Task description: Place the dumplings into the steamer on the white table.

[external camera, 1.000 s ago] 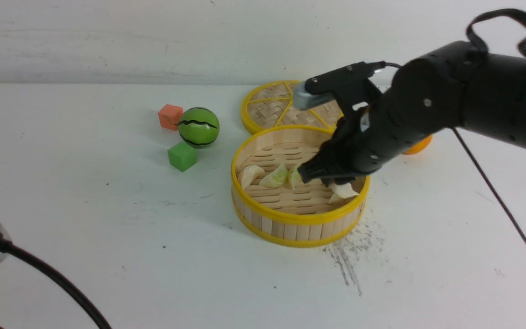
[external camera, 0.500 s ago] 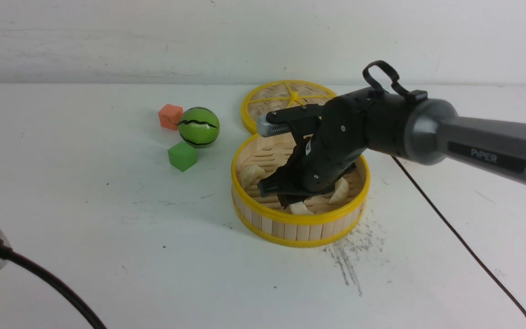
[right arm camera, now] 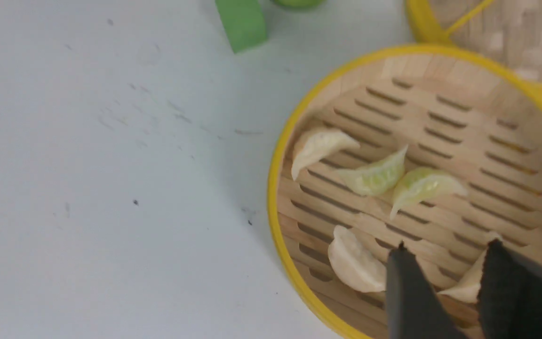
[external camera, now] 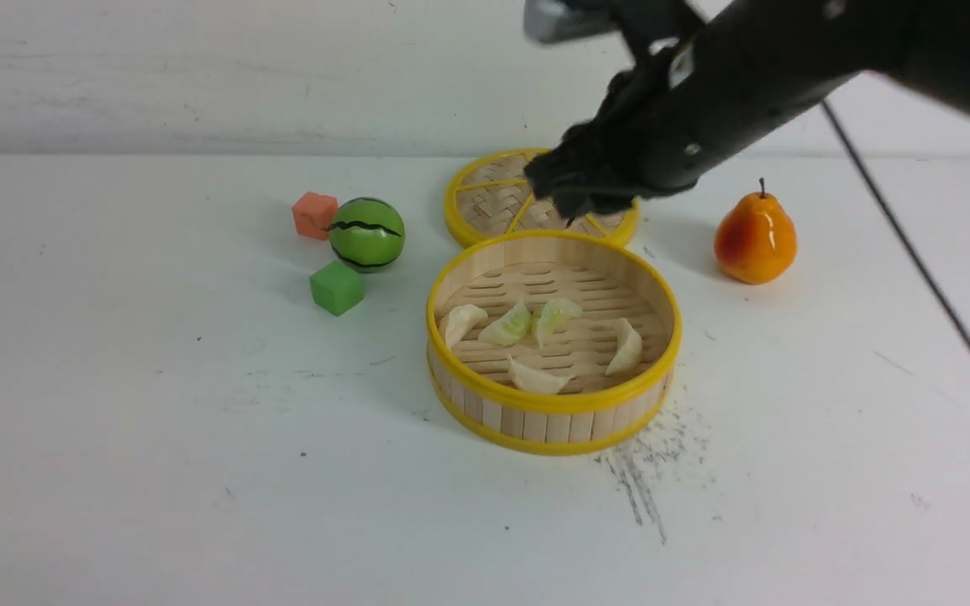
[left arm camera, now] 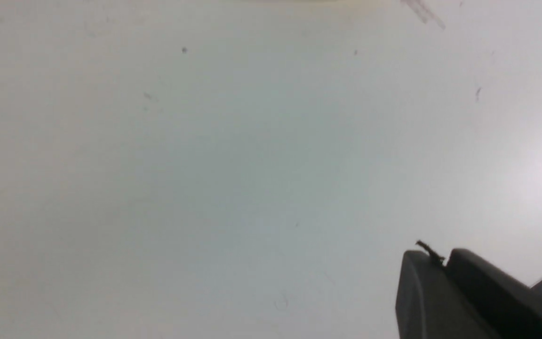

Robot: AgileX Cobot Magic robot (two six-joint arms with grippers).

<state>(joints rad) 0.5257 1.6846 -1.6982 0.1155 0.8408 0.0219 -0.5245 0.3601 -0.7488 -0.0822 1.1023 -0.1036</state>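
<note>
The steamer point(external camera: 552, 402) stands mid-table on the white table point(external camera: 199, 438). Five dumplings lie on its slatted floor: white point(external camera: 462, 322), green point(external camera: 508, 325), green point(external camera: 554, 315), white point(external camera: 626, 347) and white point(external camera: 537, 379). My right gripper point(external camera: 571, 195) hangs high above the steamer's far rim, apart from it. In the right wrist view it point(right arm camera: 447, 249) is open and empty over the steamer point(right arm camera: 278, 188), with a white dumpling point(right arm camera: 353, 263) and another point(right arm camera: 464, 285) below it. My left gripper point(left arm camera: 440, 258) is shut and empty over bare table point(left arm camera: 205, 165).
A flat woven lid point(external camera: 502, 198) lies behind the steamer. A watermelon ball point(external camera: 366, 234), orange-red cube point(external camera: 314, 215) and green cube point(external camera: 336, 288) sit to its left. A pear point(external camera: 754, 239) stands to its right. A dark smudge point(external camera: 641, 480) marks the table in front.
My right gripper has risen out of the steamer, up and back, leaving a white dumpling at the front of the floor. The left arm has left the front view.
</note>
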